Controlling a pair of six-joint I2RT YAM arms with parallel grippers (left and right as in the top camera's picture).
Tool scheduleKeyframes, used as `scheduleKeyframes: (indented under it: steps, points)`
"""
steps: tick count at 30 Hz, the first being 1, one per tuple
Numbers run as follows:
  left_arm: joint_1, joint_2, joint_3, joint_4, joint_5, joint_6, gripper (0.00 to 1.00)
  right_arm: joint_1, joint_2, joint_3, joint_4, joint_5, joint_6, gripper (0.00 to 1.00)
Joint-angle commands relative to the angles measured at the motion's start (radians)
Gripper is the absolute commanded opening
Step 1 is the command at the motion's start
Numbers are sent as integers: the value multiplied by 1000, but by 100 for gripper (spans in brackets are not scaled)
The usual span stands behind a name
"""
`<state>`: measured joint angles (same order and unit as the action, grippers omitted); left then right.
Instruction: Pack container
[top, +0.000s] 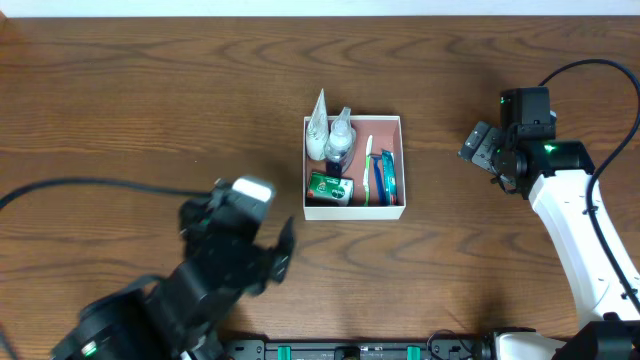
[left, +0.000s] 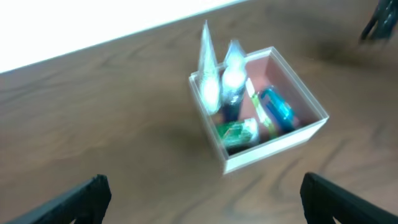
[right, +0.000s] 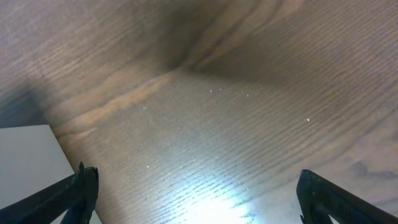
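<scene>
The container (top: 355, 211), a square white-walled box with a pinkish floor, sits mid-table. It holds a white tube (top: 318, 125), a clear bottle (top: 341, 138), a green packet (top: 330, 187), a toothbrush (top: 367, 170) and a blue item (top: 387, 172). In the left wrist view the container (left: 273, 148) lies ahead of my open, empty left gripper (left: 202, 199), well apart from it. In the overhead view the left gripper (top: 238, 225) is to the container's lower left. My right gripper (top: 483, 157) is open and empty to the container's right, over bare wood (right: 196, 196).
The table is dark brown wood. A white flat surface (right: 25, 162) shows at the lower left of the right wrist view. Black cables run over the table at the left (top: 60, 187) and far right (top: 590, 70).
</scene>
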<state>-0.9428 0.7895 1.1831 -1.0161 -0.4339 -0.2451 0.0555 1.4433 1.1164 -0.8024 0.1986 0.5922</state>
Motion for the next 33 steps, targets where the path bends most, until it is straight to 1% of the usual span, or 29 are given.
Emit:
scheduleKeyframes:
  steps: [1, 4, 7, 10, 12, 16, 20, 24, 27, 33]
  points:
    - [2, -66, 12, -108, -24, 41, 98, -9, 3, 0, -2, 11, 13, 99]
    - [2, -105, 12, -168, -24, 21, 98, -9, 3, 0, -2, 11, 13, 99]
    - [7, -148, -17, -172, -23, -5, 98, -9, 3, 0, -2, 11, 13, 99]
    - [77, -205, -89, -133, -23, -82, 98, -9, 3, 0, -2, 11, 13, 99]
    - [147, -252, -170, -72, -23, -116, 98, -9, 3, 0, -2, 11, 13, 99]
    - [290, -327, -339, 140, -22, -124, 98, -9, 3, 0, -2, 11, 13, 99]
    - [440, -394, -520, 423, -15, -124, 98, -9, 3, 0, -2, 11, 13, 99]
    - [573, -454, -702, 682, 54, -124, 98, -9, 3, 0, -2, 11, 13, 99]
    - [651, -496, -814, 818, 127, -123, 98, -9, 3, 0, -2, 11, 13, 99]
    - [771, -589, -983, 1011, 252, -123, 98, -9, 3, 0, -2, 11, 13, 99]
